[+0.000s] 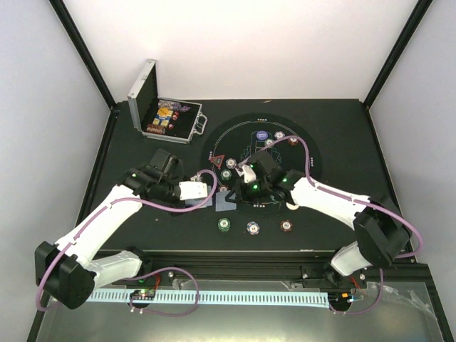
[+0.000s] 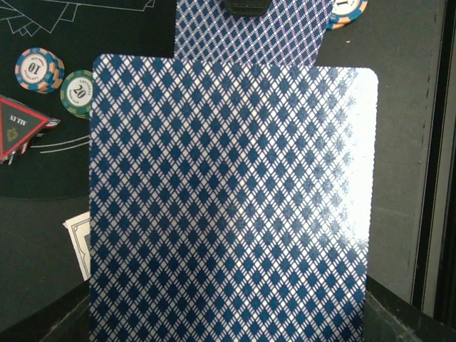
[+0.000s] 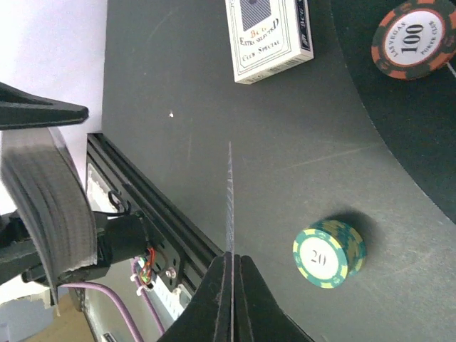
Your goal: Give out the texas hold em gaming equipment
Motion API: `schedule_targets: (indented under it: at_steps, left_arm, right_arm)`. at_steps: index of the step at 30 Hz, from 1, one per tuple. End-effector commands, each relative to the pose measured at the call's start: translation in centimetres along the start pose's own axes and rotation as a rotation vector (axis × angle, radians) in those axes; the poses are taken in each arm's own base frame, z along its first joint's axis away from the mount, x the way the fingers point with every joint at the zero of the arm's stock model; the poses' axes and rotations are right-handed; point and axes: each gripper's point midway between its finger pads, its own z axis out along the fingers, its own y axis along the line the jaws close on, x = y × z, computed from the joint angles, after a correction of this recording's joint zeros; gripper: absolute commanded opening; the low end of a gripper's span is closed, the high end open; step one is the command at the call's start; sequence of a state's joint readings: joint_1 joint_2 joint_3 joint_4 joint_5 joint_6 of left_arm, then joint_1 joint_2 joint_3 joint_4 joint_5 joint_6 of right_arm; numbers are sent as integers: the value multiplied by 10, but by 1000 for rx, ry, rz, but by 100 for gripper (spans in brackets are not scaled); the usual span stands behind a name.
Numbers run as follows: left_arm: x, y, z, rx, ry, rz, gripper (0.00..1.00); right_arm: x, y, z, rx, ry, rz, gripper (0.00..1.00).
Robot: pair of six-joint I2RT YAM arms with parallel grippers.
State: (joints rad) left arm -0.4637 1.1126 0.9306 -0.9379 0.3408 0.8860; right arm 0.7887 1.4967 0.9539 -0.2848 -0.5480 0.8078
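While the left pincer [image 1: 202, 189] was clamped on a deck of cards [image 1: 191, 190] above the dark counter [image 1: 342, 128], the overhead view showed the right pincer [image 1: 246, 172] near it, over the left part of a round mat [image 1: 221, 139]. A red triangle marker [image 1: 219, 159] and several chips lay on that mat. Three more sat in a row near the counter's front edge: a green chip [image 1: 224, 224], a blue-white chip [image 1: 253, 228] and a dark red chip [image 1: 286, 226]. An open metal case [image 1: 141, 96] stood at the far left corner.

From the left wrist, the deck's [image 2: 228, 199] blue diamond back filled most of the frame and hid the fingers. Another card back [image 2: 249, 32] showed past its far edge. To the left lay a 10 chip [image 2: 39, 69] just beside a second green chip [image 2: 76, 92], with the triangle marker [image 2: 21, 128] near them.

From the right wrist, the right pincer [image 3: 232, 265] had its jaws pressed together on a single card [image 3: 229, 199], seen edge-on above the counter [image 3: 164, 107]. The green chip [image 3: 328, 253], marked 20, lay to its right, off the mat. A 100 chip [image 3: 413, 39] lay on the mat and a card box [image 3: 271, 35] on the counter. At the left, dark fingers [image 3: 43, 114] gripped the deck [image 3: 50, 206].
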Motion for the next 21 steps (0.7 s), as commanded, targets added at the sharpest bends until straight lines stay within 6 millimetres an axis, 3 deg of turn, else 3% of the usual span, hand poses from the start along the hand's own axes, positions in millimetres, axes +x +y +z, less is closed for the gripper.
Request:
schedule_targets:
  at_steps: [1,7,12,17,21]
  left_arm:
    - [-9,7,-4,-31,-50,12,2]
    - [-4,5,-3,-18,-26,14,1]
    - [-1,2,-6,-8,-8,15,2]
    - [5,-6,-10,13,15,-2,2]
    - [11,-12,-12,25,30,-16,2]
  right_arm:
    - [-4,5,-11,9,-2,-24,1]
    - [-30,0,-31,23,-60,-34,1]
    - [-88,-21,-38,48,-115,-25,1]
    - [-166,-31,-16,64,-114,-55,1]
    - [-216,-54,26,81,-67,-41,1]
